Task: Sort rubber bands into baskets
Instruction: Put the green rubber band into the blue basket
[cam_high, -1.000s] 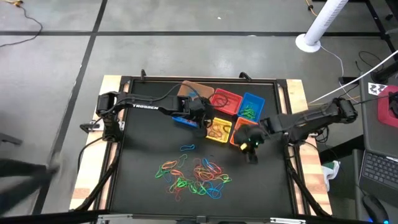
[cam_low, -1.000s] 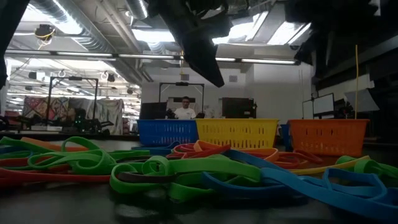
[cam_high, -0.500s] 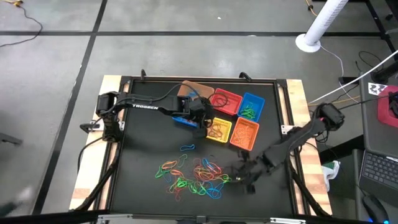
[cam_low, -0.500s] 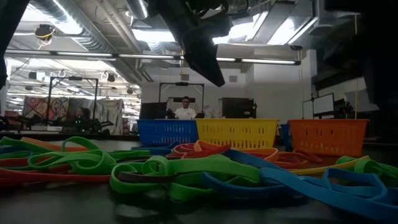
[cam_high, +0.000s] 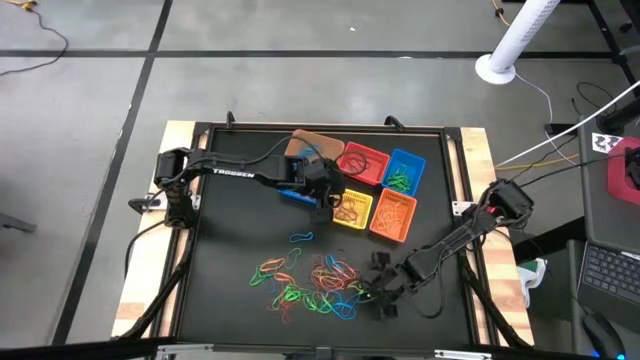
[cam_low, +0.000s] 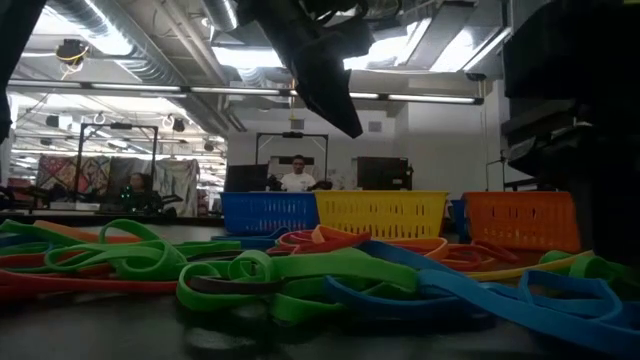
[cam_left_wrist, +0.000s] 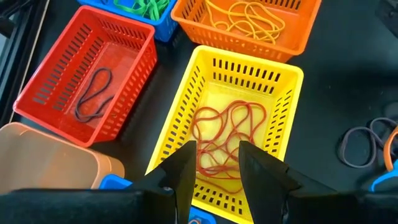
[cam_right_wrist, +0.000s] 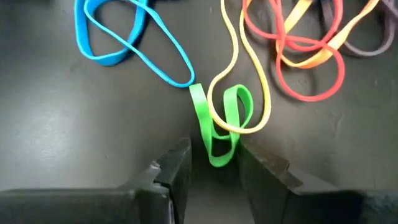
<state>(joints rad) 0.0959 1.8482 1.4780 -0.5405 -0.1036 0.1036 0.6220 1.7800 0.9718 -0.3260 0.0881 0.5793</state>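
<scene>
A loose pile of rubber bands (cam_high: 312, 280) in red, orange, yellow, green and blue lies on the black table, near its front. My right gripper (cam_high: 372, 297) hangs low at the pile's right edge. It is open, one finger on each side of a folded green band (cam_right_wrist: 216, 134) that lies flat with a yellow band (cam_right_wrist: 249, 93) across it. My left gripper (cam_high: 328, 200) is open and empty above the yellow basket (cam_left_wrist: 230, 137), which holds red bands. The red (cam_high: 362, 162), blue (cam_high: 404, 172), orange (cam_high: 393, 215) and tan (cam_high: 310, 143) baskets cluster at the back.
A second blue basket (cam_high: 293, 193) shows partly under the left arm. A blue band (cam_right_wrist: 124, 43) and red and orange bands (cam_right_wrist: 305, 50) lie just beyond the green one. One blue band (cam_high: 301, 238) lies alone between pile and baskets. Bare table stretches along the left side.
My right gripper has swung from beside the orange basket toward the table's near edge and leftward. It has come down to the right edge of the pile and has stayed open. The bands and the baskets lie as before.
</scene>
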